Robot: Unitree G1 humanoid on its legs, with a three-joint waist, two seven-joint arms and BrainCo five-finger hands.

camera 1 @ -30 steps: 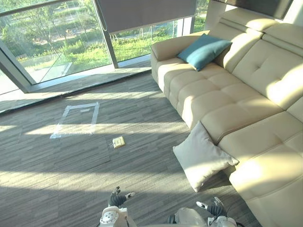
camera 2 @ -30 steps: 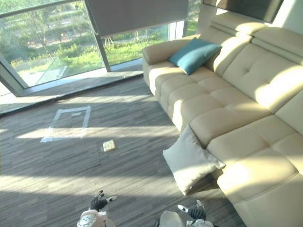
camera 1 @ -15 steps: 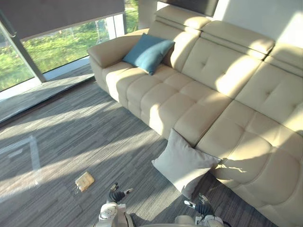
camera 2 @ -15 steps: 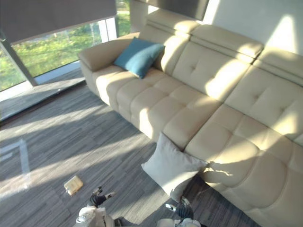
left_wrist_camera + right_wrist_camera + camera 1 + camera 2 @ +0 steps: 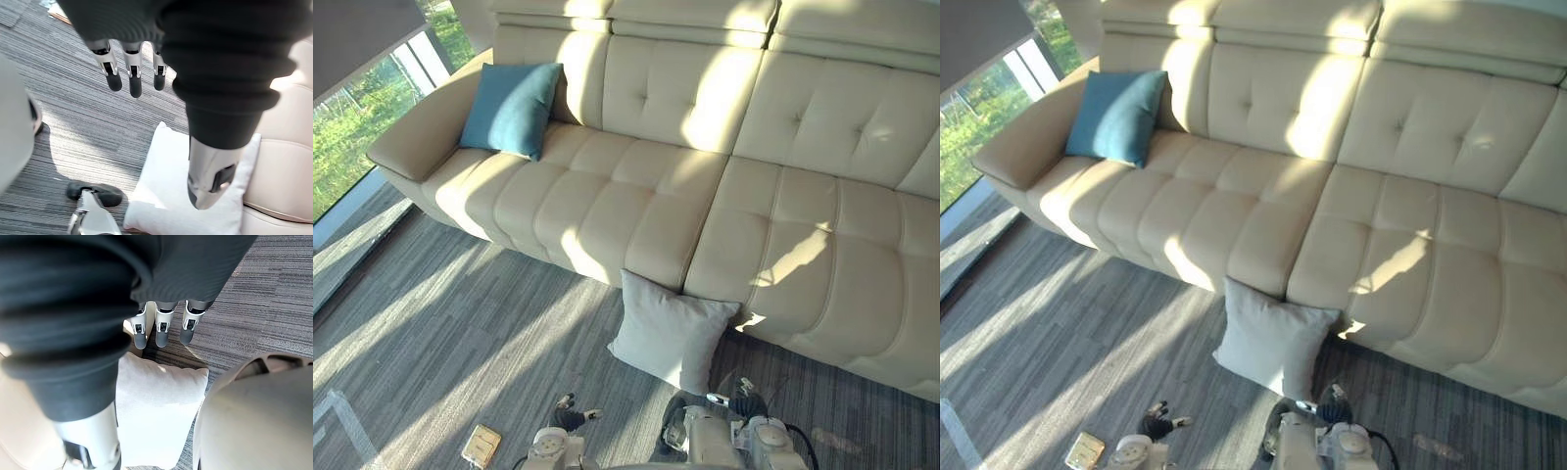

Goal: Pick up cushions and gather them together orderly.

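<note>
A pale grey cushion (image 5: 671, 333) stands on the carpet, leaning against the front of the sofa. A teal cushion (image 5: 512, 108) rests on the sofa's left end by the armrest. My left hand (image 5: 570, 419) hangs low, short of the grey cushion and to its left, with its fingers (image 5: 129, 73) straight and holding nothing. My right hand (image 5: 744, 401) hangs just below the cushion's right corner. Its fingers (image 5: 164, 328) are straight too and hold nothing. Both wrist views show the grey cushion (image 5: 171, 181) (image 5: 156, 416) a little beyond the hands, untouched.
The long beige sofa (image 5: 783, 225) spans the view, its seat bare apart from the teal cushion. A small tan box (image 5: 481, 446) lies on the grey carpet at lower left. A window (image 5: 352, 117) runs along the far left.
The camera has swung to the right, so the sofa now faces me more squarely and the window has slid off to the left. Both hands stay low, holding nothing.
</note>
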